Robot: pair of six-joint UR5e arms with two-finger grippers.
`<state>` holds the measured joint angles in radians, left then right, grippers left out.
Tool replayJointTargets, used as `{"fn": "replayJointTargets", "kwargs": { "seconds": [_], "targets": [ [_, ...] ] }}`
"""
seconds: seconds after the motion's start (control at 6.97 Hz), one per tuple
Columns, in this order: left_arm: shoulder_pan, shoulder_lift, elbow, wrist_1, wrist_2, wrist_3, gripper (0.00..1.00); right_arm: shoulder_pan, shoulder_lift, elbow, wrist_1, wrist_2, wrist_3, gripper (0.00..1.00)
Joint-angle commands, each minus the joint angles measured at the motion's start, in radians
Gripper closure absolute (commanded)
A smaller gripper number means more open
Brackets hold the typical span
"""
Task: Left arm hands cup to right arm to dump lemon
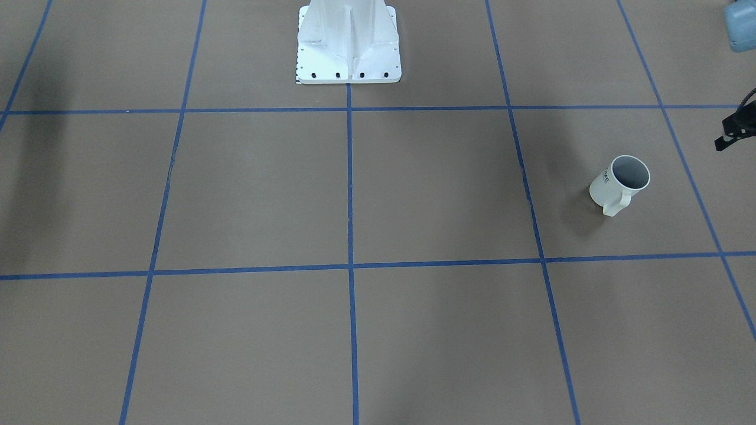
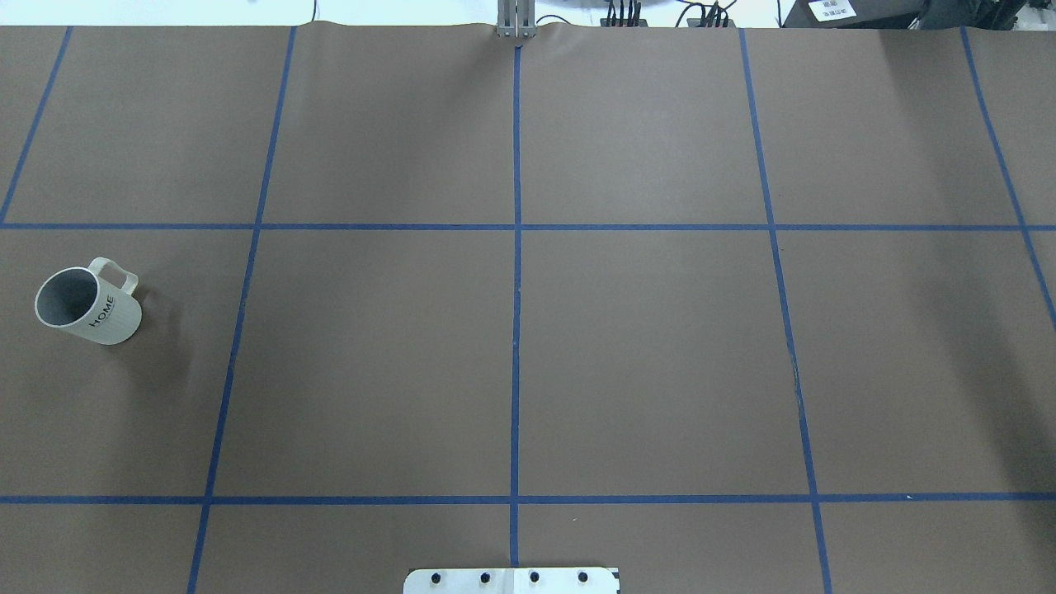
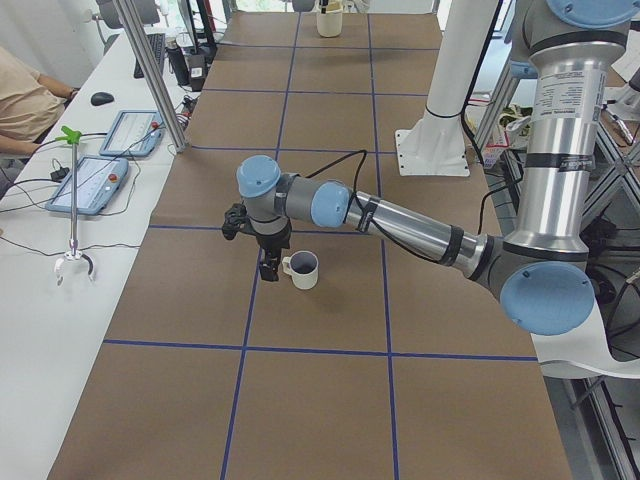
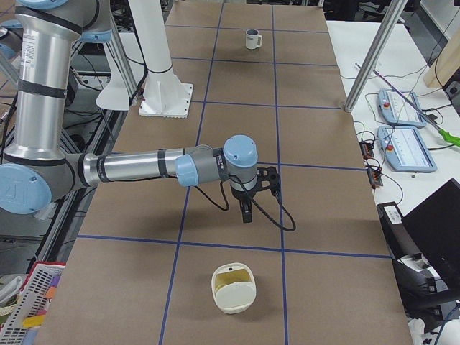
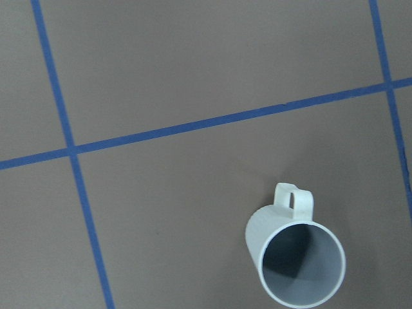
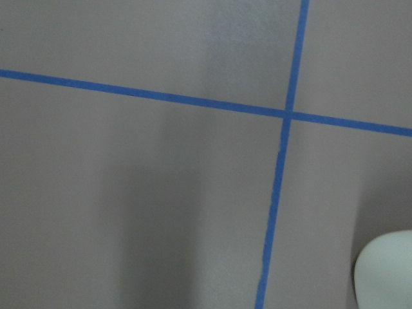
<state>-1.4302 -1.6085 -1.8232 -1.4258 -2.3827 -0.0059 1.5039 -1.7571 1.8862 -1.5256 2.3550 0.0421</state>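
Lettering "HOME", in black, is printed on the side of the cup [image 2: 87, 305] turned toward the pedestal [image 1: 348, 41]. Cup: small cream-white mug, grey inside, one loop handle. It stands upright on the brown table [image 2: 643, 363], long axis vertical, mouth up, well off to the pedestal's left. The handle points away from the pedestal. Left gripper [image 3: 267, 267] hangs well above the cup, off to its side; right gripper [image 4: 246, 210] hangs on the pedestal's opposite side. Both grippers are open.
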Motion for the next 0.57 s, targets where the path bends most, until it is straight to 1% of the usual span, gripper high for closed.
{"fn": "replayJointTargets", "kwargs": {
  "seconds": [0.0, 0.29, 0.43],
  "targets": [
    [-0.039, 0.005, 0.061, -0.007, -0.01, 0.047, 0.0, 0.059, 0.007, 0.005, -0.11, 0.003, -0.08, 0.0],
    [-0.039, 0.007, 0.082, -0.005, 0.005, 0.035, 0.0, 0.064, 0.027, -0.001, -0.125, 0.004, -0.096, 0.0],
    [-0.039, 0.018, 0.093, -0.005, 0.005, 0.034, 0.0, 0.065, 0.022, 0.004, -0.128, 0.026, -0.097, 0.0]
  ]
}}
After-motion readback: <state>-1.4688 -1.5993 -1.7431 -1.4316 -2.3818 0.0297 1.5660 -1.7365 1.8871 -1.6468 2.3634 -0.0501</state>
